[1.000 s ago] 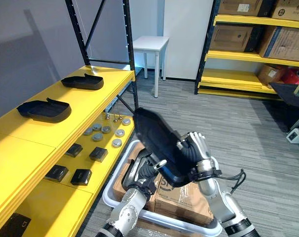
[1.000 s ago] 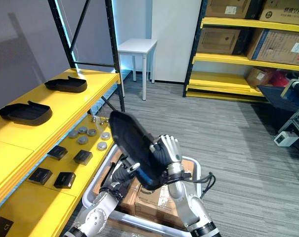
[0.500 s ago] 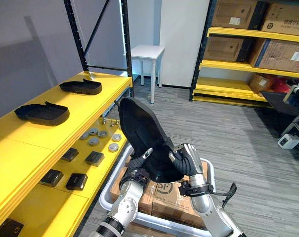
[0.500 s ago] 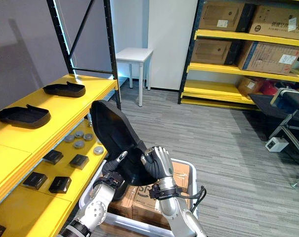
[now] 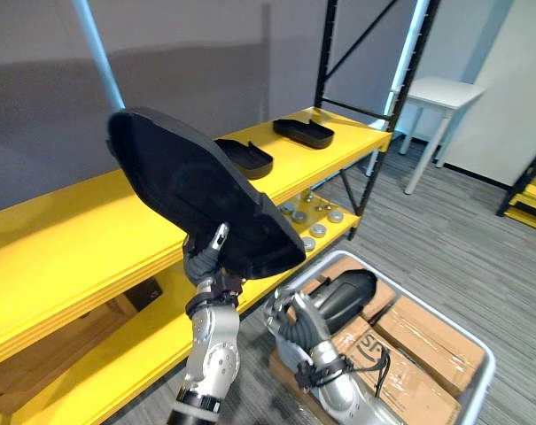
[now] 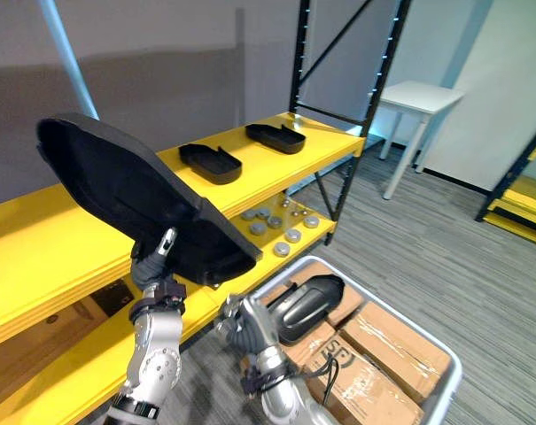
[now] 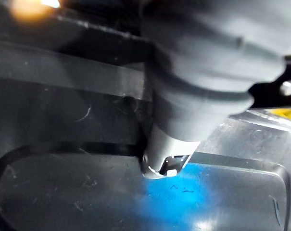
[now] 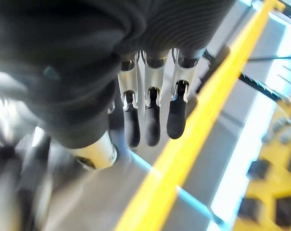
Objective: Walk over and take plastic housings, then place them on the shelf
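By yellow shelf (image 5: 59,221): large matte-black curved housing (image 5: 192,199) in left hand (image 5: 204,261).

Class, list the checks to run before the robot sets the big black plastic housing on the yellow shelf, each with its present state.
1. Left hand pinches the large black plastic housing at its lower edge: ok.
2. Bare stretch of yellow top shelf beside the housing: ok.
3. Apart from the two black housings farther along: ok.
4. Housing level: not ok, steeply tilted.
5. Right hand open and empty, low: ok.
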### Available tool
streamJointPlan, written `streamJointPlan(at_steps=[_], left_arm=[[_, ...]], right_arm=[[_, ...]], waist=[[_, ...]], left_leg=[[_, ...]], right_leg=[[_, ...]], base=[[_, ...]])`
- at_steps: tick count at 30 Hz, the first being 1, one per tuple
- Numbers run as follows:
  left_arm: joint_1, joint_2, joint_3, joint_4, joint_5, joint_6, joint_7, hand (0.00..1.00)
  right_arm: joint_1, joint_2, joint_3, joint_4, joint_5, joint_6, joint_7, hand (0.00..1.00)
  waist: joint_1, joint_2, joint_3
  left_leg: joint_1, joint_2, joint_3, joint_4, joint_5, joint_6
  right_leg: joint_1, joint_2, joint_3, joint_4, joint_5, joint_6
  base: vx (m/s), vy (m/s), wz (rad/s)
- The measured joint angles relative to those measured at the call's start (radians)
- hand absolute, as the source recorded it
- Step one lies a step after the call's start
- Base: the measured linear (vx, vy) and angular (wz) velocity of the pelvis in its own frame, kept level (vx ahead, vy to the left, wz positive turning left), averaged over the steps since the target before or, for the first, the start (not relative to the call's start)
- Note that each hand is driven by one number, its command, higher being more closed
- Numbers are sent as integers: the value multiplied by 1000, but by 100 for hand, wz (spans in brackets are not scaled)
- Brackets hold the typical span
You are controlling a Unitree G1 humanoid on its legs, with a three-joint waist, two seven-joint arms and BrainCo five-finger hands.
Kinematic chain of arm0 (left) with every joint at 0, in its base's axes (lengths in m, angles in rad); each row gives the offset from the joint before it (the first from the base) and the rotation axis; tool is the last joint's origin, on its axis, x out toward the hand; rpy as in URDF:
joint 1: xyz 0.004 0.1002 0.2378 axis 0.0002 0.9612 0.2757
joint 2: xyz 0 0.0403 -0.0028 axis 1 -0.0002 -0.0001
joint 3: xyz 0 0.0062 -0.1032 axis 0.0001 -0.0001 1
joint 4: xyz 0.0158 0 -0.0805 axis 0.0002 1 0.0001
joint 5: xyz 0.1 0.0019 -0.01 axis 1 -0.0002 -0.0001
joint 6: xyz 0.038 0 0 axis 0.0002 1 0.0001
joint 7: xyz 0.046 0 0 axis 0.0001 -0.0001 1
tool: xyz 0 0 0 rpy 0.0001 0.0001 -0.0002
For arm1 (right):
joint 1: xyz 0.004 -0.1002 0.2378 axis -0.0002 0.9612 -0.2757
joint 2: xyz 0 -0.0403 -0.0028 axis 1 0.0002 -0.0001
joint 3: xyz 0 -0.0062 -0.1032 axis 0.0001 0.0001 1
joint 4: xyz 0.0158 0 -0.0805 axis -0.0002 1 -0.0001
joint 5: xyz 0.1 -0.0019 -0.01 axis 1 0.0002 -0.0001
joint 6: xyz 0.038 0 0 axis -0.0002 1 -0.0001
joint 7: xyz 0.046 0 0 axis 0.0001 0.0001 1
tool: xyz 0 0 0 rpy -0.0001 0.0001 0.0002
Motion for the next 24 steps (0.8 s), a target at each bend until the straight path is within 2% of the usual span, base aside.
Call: streamJointPlan(at_steps=[1, 3, 4, 5, 6, 7, 8, 9, 10, 11, 12, 13, 14, 16, 17, 18, 19, 20, 21, 24], left_arm=[[26, 0, 6, -12, 31, 5, 0, 100], [63, 2, 39, -28, 226, 49, 26, 100], [67, 4, 44, -32, 269, 62, 32, 100], [79, 7, 53, -47, 369, 89, 41, 100], [95, 20, 56, -78, 470, 119, 51, 100], [104, 28, 60, -92, 514, 127, 55, 100], [115, 36, 87, -116, 588, 138, 61, 100], [120, 45, 135, -137, 666, 150, 89, 100], [119, 53, 163, -143, 696, 155, 104, 100], [118, 61, 223, -143, 748, 166, 137, 100], [118, 65, 246, -143, 767, 174, 150, 100], [120, 69, 271, -143, 794, 190, 172, 100], [122, 69, 281, -143, 814, 200, 182, 100], [116, 71, 281, -144, 841, 201, 194, 100], [115, 70, 280, -145, 857, 207, 195, 100], [114, 71, 279, -148, 861, 208, 195, 100], [123, 48, 278, -149, 873, 215, 194, 100], [126, 37, 277, -158, 876, 215, 191, 100], [126, 30, 283, -181, 876, 215, 191, 100], [123, 26, 277, -224, 842, 207, 158, 100]], right_arm=[[4, 5, -13, -5, 0, 0, 0, 0], [27, 39, -85, -22, 44, -7, -1, 0], [34, 48, -109, -31, 58, -9, -3, 0], [39, 59, -155, -38, 71, -11, -4, 0], [40, 65, -205, -40, 90, -12, -9, 0], [44, 69, -227, -40, 95, -14, -9, 0], [55, 76, -274, -40, 98, -16, -11, 0], [80, 90, -315, -41, 106, -23, -12, 0], [95, 105, -327, -41, 110, -26, -12, 0], [126, 112, -336, -43, 129, -34, -8, 0], [140, 112, -341, -44, 139, -38, -2, 0], [169, 113, -360, -44, 172, -47, 14, 0], [198, 115, -380, -44, 202, -52, 29, 0], [237, 133, -414, -47, 238, -57, 53, 0], [260, 146, -437, -49, 260, -59, 68, 0], [273, 153, -447, -55, 268, -60, 74, 0], [293, 146, -464, -64, 292, -61, 84, 0], [306, 142, -475, -72, 303, -62, 91, 0], [311, 142, -484, -74, 311, -62, 99, 0], [341, 150, -490, -124, 329, -65, 119, 0]], waist=[[1, 0, -1], [-1, -3, -2], [-3, -4, -3], [-6, -2, -3], [-4, -11, -2], [-4, -15, -4], [-4, -16, -1], [-6, -14, 2], [-10, -16, 3], [-25, -14, 6], [-31, -16, 10], [-30, -16, 21], [-32, -15, 22], [-46, -18, 23], [-57, -33, 22], [-59, -49, 24], [-59, -29, 30], [-53, -8, 28], [-51, 2, 29], [-56, 2, 31]], left_leg=[[5, -12, -1, -3, 8, 0], [21, -83, -35, 0, 12, 9], [26, -105, -51, 1, 7, 19], [41, -141, -88, 2, 2, 42], [53, -168, -123, 14, -4, 60], [57, -179, -148, 19, -12, 68], [76, -192, -192, 19, -26, 83], [83, -191, -242, 20, -44, 96], [83, -182, -271, 20, -51, 103], [86, -178, -324, 16, -54, 107], [92, -179, -347, 14, -54, 107], [114, -186, -384, 11, -59, 106], [119, -190, -419, 12, -57, 102], [104, -193, -485, 20, -60, 93], [97, -209, -526, 25, -64, 79], [94, -226, -538, 32, -72, 68], [95, -222, -557, 36, -81, 55], [85, -201, -556, 41, -91, 42], [80, -179, -553, 40, -96, 35], [78, -154, -549, 36, -105, 21]], right_leg=[[4, -14, -3, 11, -6, 8], [3, -125, -30, 149, -49, 40], [6, -161, -41, 200, -66, 34], [6, -233, -62, 320, -72, 28], [5, -299, -58, 442, -65, 7], [2, -326, -52, 498, -51, -24], [-25, -354, 18, 604, 9, -111], [-77, -329, 174, 709, -7, -94], [-110, -288, 252, 764, -88, -65], [-153, -196, 351, 819, -215, -66], [-163, -157, 379, 817, -252, -56], [-178, -93, 420, 776, -299, -60], [-196, -26, 473, 682, -318, -59], [-213, 79, 600, 484, -316, -55], [-211, 120, 686, 350, -275, -61], [-211, 125, 725, 305, -197, -49], [-200, 127, 716, 302, -175, -37], [-185, 142, 706, 260, -165, -44], [-165, 162, 702, 204, -136, -53], [-136, 191, 701, 132, -106, -65]], base=[[183, 168, 20], [237, 224, 49], [265, 256, 83], [251, 254, 101], [234, 256, 108], [225, 322, 115], [203, 283, 115], [207, 215, 113], [179, 29, 117], [148, -47, 103], [184, -50, 118], [181, -59, 110], [182, -71, 118], [160, -149, 122], [134, -195, 111], [119, -195, 97], [136, -156, 54], [183, -146, 27], [164, -91, -9], [144, -62, -11]])
